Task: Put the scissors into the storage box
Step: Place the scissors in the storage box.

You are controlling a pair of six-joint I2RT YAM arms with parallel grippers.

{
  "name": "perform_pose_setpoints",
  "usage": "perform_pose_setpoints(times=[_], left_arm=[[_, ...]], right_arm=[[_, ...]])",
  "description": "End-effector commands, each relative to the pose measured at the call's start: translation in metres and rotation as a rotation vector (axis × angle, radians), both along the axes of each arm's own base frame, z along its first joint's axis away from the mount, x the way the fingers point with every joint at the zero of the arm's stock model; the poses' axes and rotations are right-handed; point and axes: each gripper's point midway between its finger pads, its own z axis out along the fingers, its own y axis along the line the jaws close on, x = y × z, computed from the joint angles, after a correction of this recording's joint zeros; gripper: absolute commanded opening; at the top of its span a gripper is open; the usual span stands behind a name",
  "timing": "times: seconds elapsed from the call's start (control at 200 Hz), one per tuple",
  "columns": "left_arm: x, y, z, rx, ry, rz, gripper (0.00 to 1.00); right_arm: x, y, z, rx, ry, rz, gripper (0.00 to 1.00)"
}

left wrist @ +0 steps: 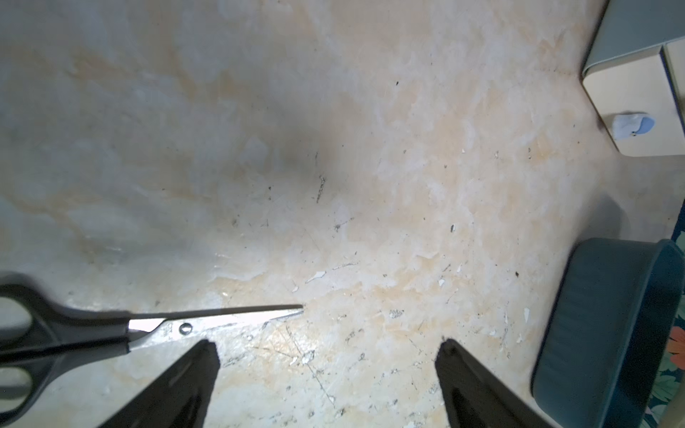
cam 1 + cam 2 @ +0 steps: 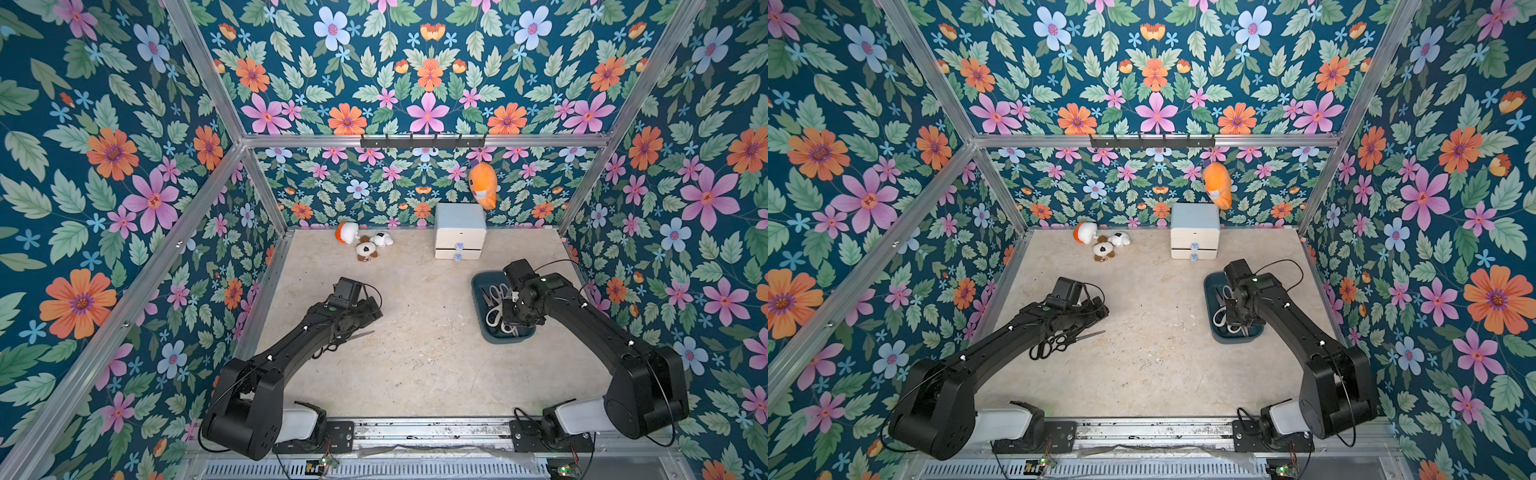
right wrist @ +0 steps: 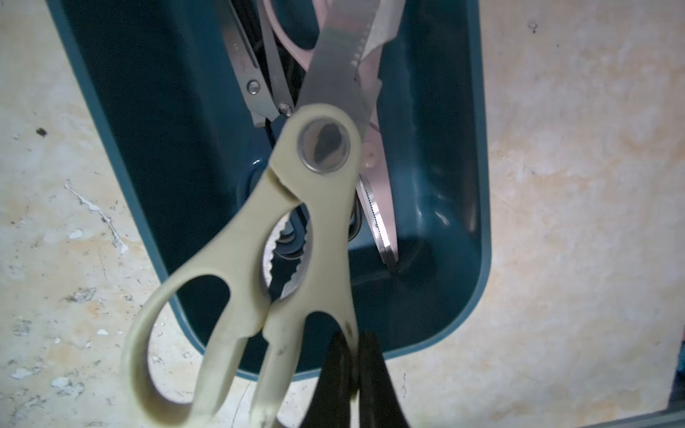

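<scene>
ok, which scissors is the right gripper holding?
The cream-handled pair: the right gripper pinches its handle above the storage box. Other pairs lie inside; black-handled ones on the table.

Both top views looked steeply down from high up onto the whole table (image 2: 415, 374), nearly alike. Each wrist camera faced down close to that table; both caught the blue box (image 1: 608, 333), the right one nearest.

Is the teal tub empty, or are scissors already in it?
Not empty: the teal tub already holds several scissors, steel blades and a pinkish pair showing under the cream-handled pair.
</scene>
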Motion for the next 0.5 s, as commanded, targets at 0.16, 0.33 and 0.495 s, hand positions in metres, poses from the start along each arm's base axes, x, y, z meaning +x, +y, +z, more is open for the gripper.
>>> perform_pose_setpoints(times=[0.16, 0.33, 0.495], left_arm=[[-0.009, 0.014, 0.003, 0.036, -0.005, 0.060, 0.97], [-0.018, 0.025, 0.005, 0.060, -0.010, 0.098, 0.97], [-0.028, 0.037, 0.006, 0.096, -0.009, 0.126, 0.97]], right_arm=[[0.032, -0.013, -0.005, -0.050, 0.007, 0.100, 0.00], [0.041, -0.013, -0.018, -0.035, 0.055, 0.134, 0.00], [0.040, -0.009, -0.038, -0.017, 0.115, 0.137, 0.00]])
